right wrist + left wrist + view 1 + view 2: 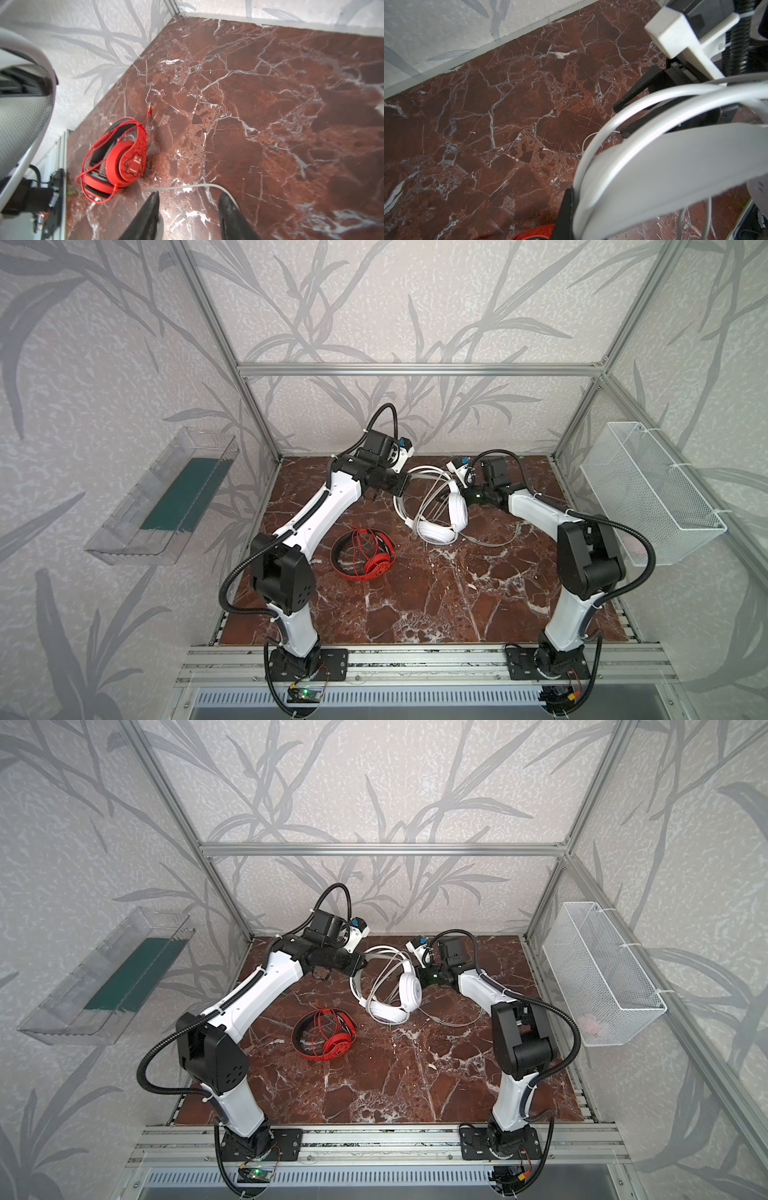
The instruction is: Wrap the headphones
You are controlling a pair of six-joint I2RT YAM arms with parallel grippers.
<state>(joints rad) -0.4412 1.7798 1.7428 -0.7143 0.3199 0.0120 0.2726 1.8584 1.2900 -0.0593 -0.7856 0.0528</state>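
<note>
The white headphones (437, 533) (390, 1013) are held up at the back middle. My left gripper (409, 480) (572, 199) is shut on their headband (675, 166), with white-grey cable (419, 497) looped around the band. My right gripper (464, 489) (190, 196) is open just behind an ear cup (457, 506). A stretch of the cable (187, 185) lies on the table below its fingertips and nothing is between them. More cable trails over the table (498, 541) to the right. The red headphones (368, 556) (328, 1036) (124, 162) lie left of centre, their thin red cable wound around them.
The tabletop is red-brown marble (436, 593). A clear plastic bin (166, 497) hangs on the left wall. A white wire basket (648, 489) hangs on the right frame. Aluminium posts and the back wall close in the far side.
</note>
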